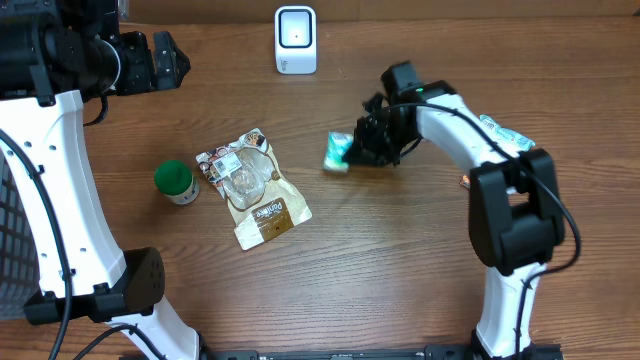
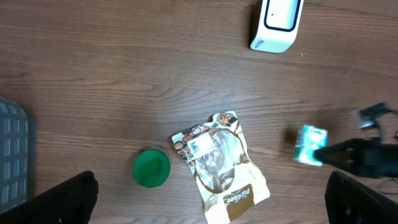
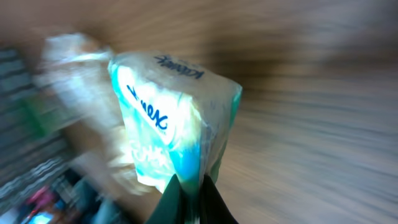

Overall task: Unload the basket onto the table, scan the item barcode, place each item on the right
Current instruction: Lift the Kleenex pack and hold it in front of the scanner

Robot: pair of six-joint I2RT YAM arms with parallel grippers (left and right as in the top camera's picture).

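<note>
**Right gripper clamped on tissue pack; left gripper spread wide**

**Held item.** The right gripper (image 1: pixel 362 148) is pinched tight on the lower edge of the tissue pack (image 1: pixel 338 152). The pack is a soft, pillow-shaped block in glossy, crinkled plastic film, white with teal panels and blue lettering. In the right wrist view, the dark fingertips (image 3: pixel 200 198) meet at the film's bottom seam. That view is heavily smeared, so the pack may be clear of the table (image 1: pixel 400 270) or resting on it; this cannot be told.

**Other arm.** The left gripper (image 1: pixel 172 58) is fully released and holds nothing. It hangs above the table's far left corner.

**Surroundings.**
- The scanner (image 1: pixel 295 40) is a white rounded box with a dark-framed window. It stands upright at the far edge, well apart from the pack.
- The snack pouch (image 1: pixel 252 188) is flat and glossy, brown and white with a clear window. It lies left of the pack, not touching it.
- The jar (image 1: pixel 175 182) is round with a green lid and stands just beside the pouch.
- The basket (image 2: pixel 12 155) is grey with a slotted wall and sits at the left edge.

**Open room.** Bare wood-grain surface lies between the pack and the scanner, and across the near right of the table.
</note>
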